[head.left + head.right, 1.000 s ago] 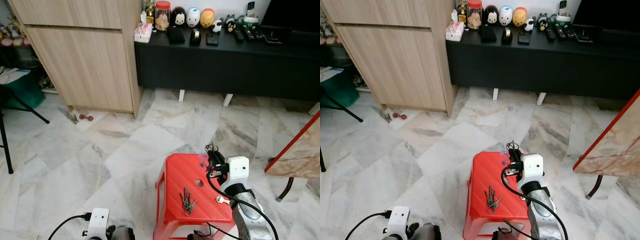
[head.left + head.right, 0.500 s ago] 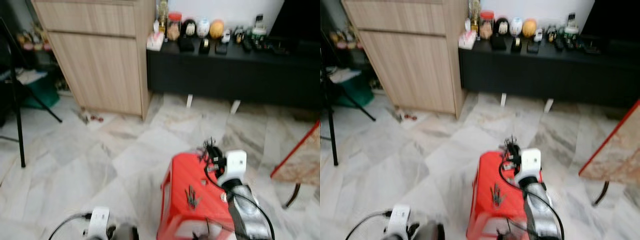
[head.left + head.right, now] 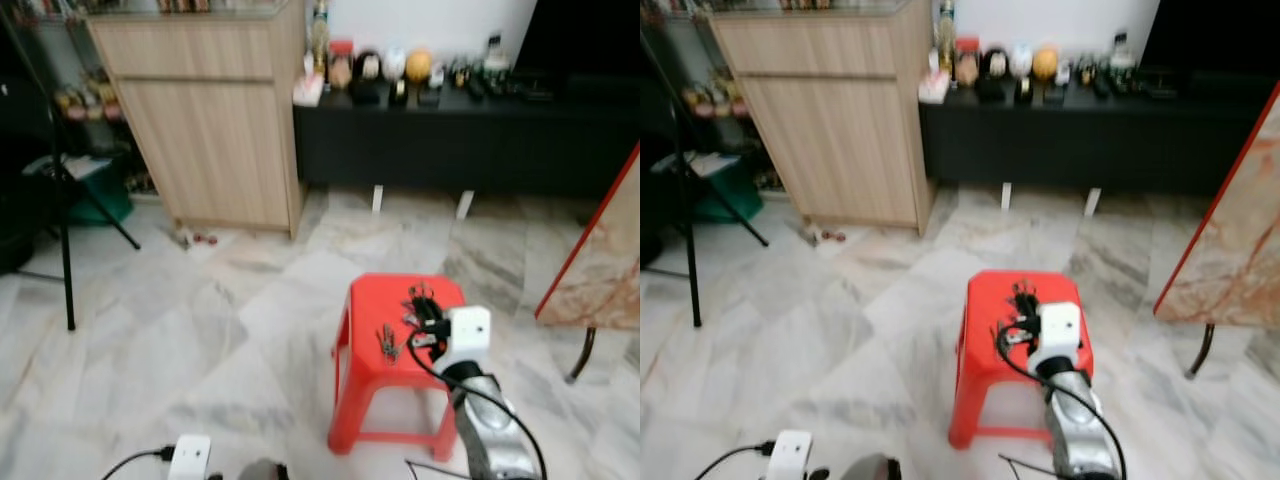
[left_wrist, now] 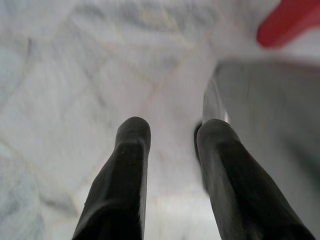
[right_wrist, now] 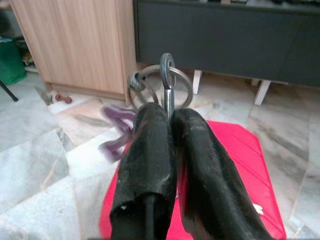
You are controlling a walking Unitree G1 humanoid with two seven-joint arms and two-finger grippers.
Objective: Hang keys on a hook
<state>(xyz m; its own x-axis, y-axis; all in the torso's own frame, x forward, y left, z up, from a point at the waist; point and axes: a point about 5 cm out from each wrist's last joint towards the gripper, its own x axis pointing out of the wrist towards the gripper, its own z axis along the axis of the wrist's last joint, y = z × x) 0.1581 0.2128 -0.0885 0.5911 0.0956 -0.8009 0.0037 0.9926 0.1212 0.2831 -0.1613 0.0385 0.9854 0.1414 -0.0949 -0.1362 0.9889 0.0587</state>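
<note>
Two bunches of metal keys in the eye views: one loose bunch (image 3: 387, 342) on the red plastic stool (image 3: 372, 300) near its left edge, the other at the right gripper (image 3: 418, 303) above the stool's top. In the right wrist view, black fingers (image 5: 150, 150) pinched tight on a silver key ring (image 5: 161, 85) with a purple tag (image 5: 118, 131). In the left wrist view, left gripper (image 4: 172, 131) narrowly parted over pale marble floor (image 4: 75, 75), holding nothing.

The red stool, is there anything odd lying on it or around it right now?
A bunch of keys lies loose on the red stool, an odd place for keys. The right gripper above it is pinching a key ring.
</note>
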